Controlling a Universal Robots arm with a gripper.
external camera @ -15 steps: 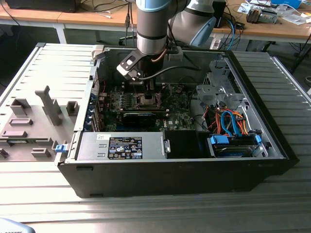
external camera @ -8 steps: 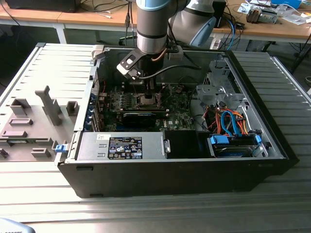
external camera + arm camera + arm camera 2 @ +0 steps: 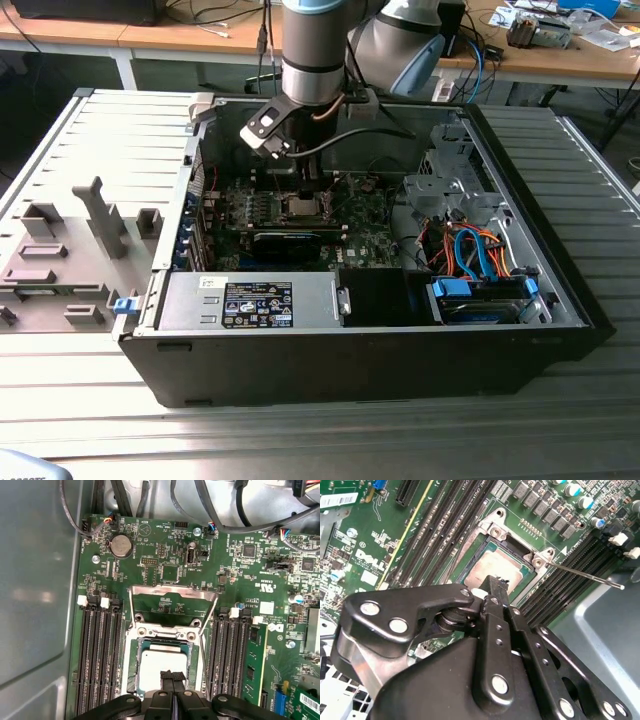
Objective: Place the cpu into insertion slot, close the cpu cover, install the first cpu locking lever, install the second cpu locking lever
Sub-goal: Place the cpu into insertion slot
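Note:
The cpu (image 3: 161, 664) lies flat in the insertion slot (image 3: 133, 666), silvery top up, on the green motherboard. It also shows in the second wrist view, cpu (image 3: 492, 564) inside the metal-rimmed insertion slot (image 3: 496, 529). The cpu cover (image 3: 172, 591) stands swung up off the socket, with board visible through its window. A thin locking lever (image 3: 585, 575) sticks out free beside the socket. My gripper (image 3: 172, 676) hovers just over the cpu's near edge, its black fingers pressed together with nothing between them. In the exterior view my gripper (image 3: 303, 180) hangs right above the socket (image 3: 303, 207).
Black memory slots (image 3: 97, 655) flank the socket on both sides. A green card (image 3: 254, 665) stands in one slot. Cables (image 3: 225, 510) run along the case wall. The open computer case (image 3: 560, 290) holds a power supply (image 3: 250, 300) and drive bays with orange and blue cables (image 3: 480, 250).

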